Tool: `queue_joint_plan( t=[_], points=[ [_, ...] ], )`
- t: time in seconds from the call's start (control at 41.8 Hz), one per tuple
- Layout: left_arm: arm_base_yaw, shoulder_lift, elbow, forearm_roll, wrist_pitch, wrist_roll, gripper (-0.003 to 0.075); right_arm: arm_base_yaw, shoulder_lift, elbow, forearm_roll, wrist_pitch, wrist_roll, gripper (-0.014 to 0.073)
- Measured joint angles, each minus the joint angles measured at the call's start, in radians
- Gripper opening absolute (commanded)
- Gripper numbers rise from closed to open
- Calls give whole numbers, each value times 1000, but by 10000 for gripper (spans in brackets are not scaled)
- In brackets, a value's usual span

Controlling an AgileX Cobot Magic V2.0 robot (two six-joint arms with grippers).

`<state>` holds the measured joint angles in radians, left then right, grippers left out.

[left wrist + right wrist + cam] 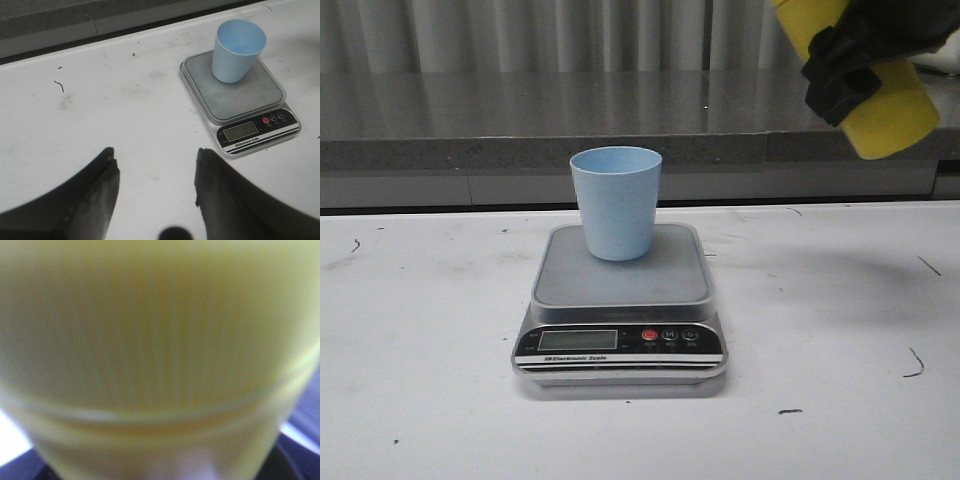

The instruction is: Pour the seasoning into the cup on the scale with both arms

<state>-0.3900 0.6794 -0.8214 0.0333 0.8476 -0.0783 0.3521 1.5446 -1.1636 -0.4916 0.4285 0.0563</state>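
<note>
The pale blue cup [616, 201] stands upright on the platform of the silver-grey scale [620, 285] at the table's middle; both also show in the left wrist view, cup [238, 50] and scale [240, 97]. My right gripper [855, 65] is shut on the yellow seasoning bottle [895, 112], held tilted high at the upper right, above and right of the cup. Its nozzle is out of view. The bottle [150, 350] fills the right wrist view, blurred. My left gripper [156, 167] is open and empty over bare table, apart from the scale.
The white table [420, 350] carries small dark scuff marks. A grey ledge [470, 130] and a ribbed wall run along the back.
</note>
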Motion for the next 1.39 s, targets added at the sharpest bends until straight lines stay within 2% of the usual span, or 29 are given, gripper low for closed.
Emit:
queue_joint_plan(
  t=[0.12, 0.239, 0.479, 0.622, 0.718, 0.886, 1.053, 1.388],
  points=[
    [0, 0, 0, 0, 0, 0, 355, 103, 0, -43, -165, 84, 0, 349],
    [0, 0, 0, 0, 0, 0, 355, 179, 0, -49, -291, 109, 0, 340],
    [0, 0, 0, 0, 0, 0, 355, 270, 18, -53, -395, 198, -2, 340],
    [0, 0, 1, 0, 0, 0, 355, 294, 90, -91, -440, 319, -2, 340],
    [0, 0, 1, 0, 0, 0, 355, 303, 147, -112, -516, 368, -25, 340],
    [0, 0, 1, 0, 0, 0, 355, 311, 194, -116, -652, 353, -145, 340],
    [0, 0, 1, 0, 0, 0, 355, 315, 226, -121, -726, 343, -255, 340],
    [0, 0, 1, 0, 0, 0, 355, 315, 253, -121, -827, 356, -286, 340]
  ],
)
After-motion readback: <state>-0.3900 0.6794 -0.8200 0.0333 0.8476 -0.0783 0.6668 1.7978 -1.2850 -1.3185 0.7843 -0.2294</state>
